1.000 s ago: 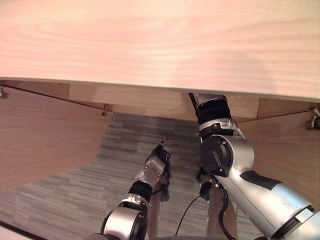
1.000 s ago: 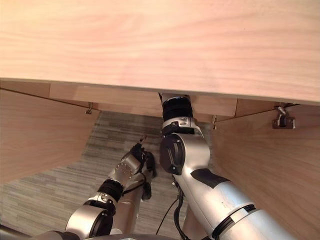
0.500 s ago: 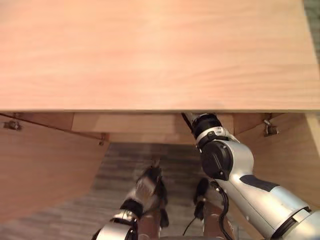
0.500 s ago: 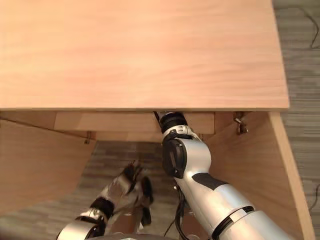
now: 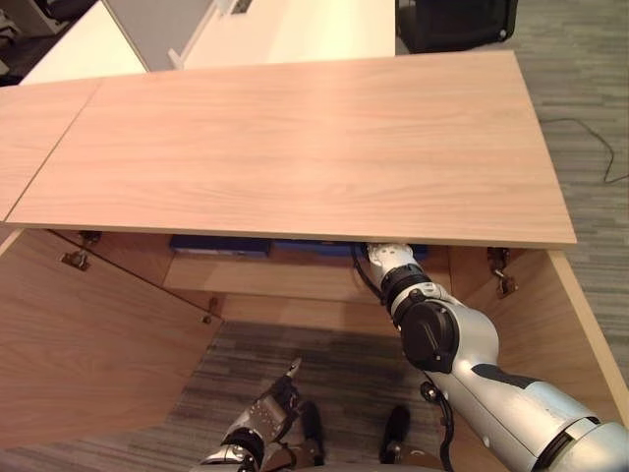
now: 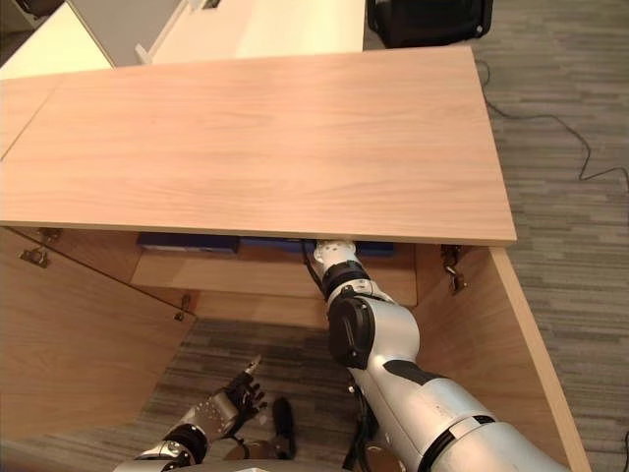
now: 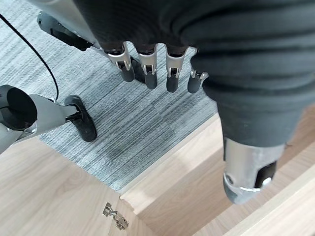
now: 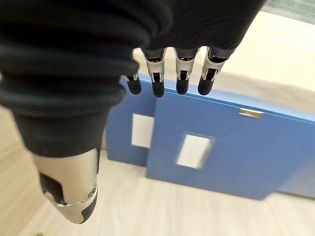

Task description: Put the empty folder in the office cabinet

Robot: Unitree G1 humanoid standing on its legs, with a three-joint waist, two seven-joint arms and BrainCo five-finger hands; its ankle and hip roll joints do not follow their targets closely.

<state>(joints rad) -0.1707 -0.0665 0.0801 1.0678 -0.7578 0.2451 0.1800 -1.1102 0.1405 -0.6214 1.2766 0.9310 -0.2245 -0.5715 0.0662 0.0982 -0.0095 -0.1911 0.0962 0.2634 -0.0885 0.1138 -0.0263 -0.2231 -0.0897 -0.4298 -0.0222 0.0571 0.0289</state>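
Note:
Three blue folders lie flat on the cabinet's upper shelf, one folder (image 8: 231, 152) overlapping another; their blue edges (image 5: 218, 244) peek out under the cabinet top (image 5: 295, 147). My right arm reaches into the cabinet, and in the eye views the wooden top hides its hand. In the right wrist view my right hand (image 8: 157, 81) hovers over the folders, fingers straight, holding nothing. My left hand (image 5: 267, 413) hangs in front of the cabinet, well above the carpet, with relaxed fingers (image 7: 147, 69).
Both cabinet doors stand open: the left door (image 5: 88, 364) and the right door (image 5: 575, 324). A lower shelf edge (image 5: 275, 277) runs beneath the folders. White desks (image 5: 88, 39) and a dark office chair (image 5: 457, 20) stand beyond the cabinet, on grey carpet (image 5: 590, 118).
The camera has lifted, so the whole cabinet top and the blue folders' edges now show. My right arm stays reaching inside. My left hand remains well above the floor.

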